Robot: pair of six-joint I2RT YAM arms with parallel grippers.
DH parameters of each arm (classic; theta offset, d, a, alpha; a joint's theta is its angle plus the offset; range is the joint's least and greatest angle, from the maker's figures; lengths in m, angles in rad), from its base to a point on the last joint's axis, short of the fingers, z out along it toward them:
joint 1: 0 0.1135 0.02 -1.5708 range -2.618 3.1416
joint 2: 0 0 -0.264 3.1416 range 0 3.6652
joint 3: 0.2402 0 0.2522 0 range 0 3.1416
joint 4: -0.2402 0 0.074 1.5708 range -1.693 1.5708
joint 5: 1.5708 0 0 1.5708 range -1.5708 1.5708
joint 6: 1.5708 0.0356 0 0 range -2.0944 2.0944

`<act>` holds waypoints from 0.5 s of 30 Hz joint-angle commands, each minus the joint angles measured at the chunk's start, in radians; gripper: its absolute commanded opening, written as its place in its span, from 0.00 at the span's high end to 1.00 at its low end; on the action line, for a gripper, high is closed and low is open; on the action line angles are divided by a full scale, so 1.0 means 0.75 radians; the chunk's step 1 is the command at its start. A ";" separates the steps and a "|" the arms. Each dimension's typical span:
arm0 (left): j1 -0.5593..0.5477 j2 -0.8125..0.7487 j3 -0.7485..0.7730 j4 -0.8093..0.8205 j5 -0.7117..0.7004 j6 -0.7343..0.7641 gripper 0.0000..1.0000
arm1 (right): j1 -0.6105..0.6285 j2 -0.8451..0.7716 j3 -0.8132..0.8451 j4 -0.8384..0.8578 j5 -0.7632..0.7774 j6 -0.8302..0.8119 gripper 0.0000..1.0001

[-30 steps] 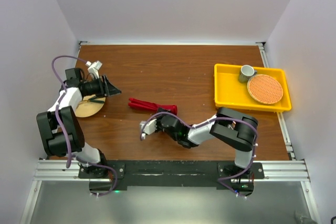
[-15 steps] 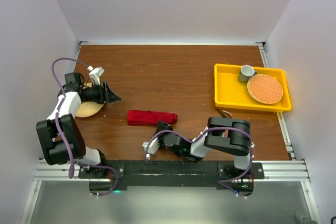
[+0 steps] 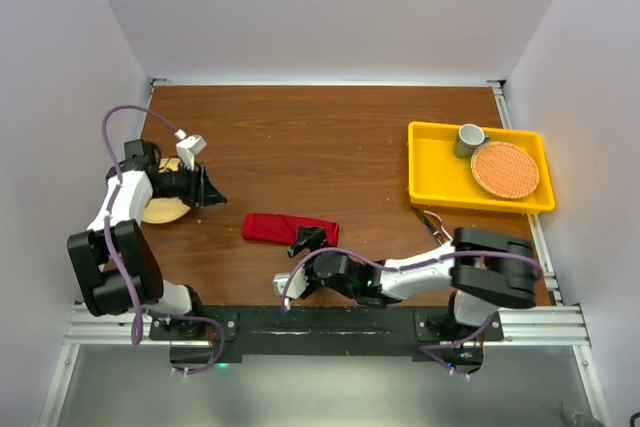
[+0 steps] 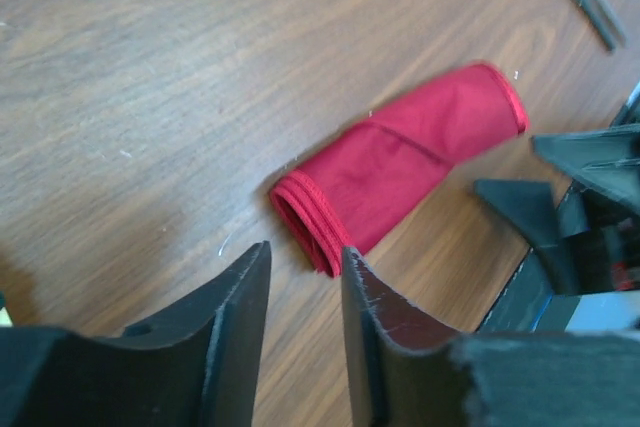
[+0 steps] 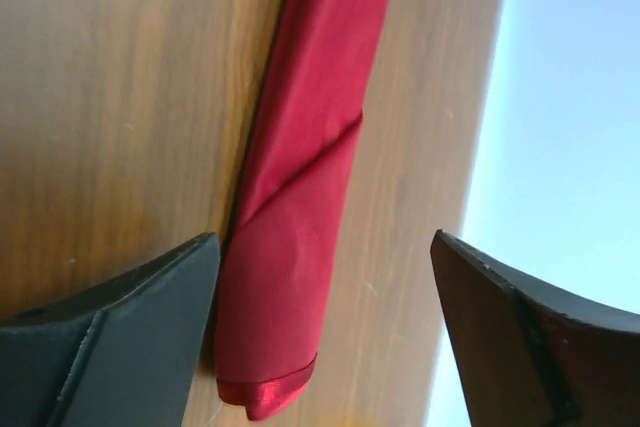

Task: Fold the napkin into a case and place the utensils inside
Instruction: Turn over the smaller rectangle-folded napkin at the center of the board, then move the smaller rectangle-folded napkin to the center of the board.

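Top view: the red case lies centre frame, long axis left-right, with the utensils to its right beside the yellow tray. I judge my right gripper, spread wide and empty just below it, nearer than the left gripper, narrowly parted.

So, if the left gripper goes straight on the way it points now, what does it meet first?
Probably the case, at its folded near end, which lies just ahead of the left gripper in its wrist view. The gripper's height over the table is unclear.
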 commanded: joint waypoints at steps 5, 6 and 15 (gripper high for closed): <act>-0.179 -0.011 0.026 -0.087 -0.112 0.184 0.76 | -0.137 -0.331 0.347 -0.932 -0.487 0.602 0.07; -0.234 -0.027 0.014 -0.032 -0.125 0.156 0.78 | -0.176 -0.347 0.380 -1.022 -0.526 0.643 0.07; -0.506 0.085 0.044 0.099 -0.290 0.006 0.94 | -0.573 -0.222 0.640 -1.299 -0.827 0.780 0.40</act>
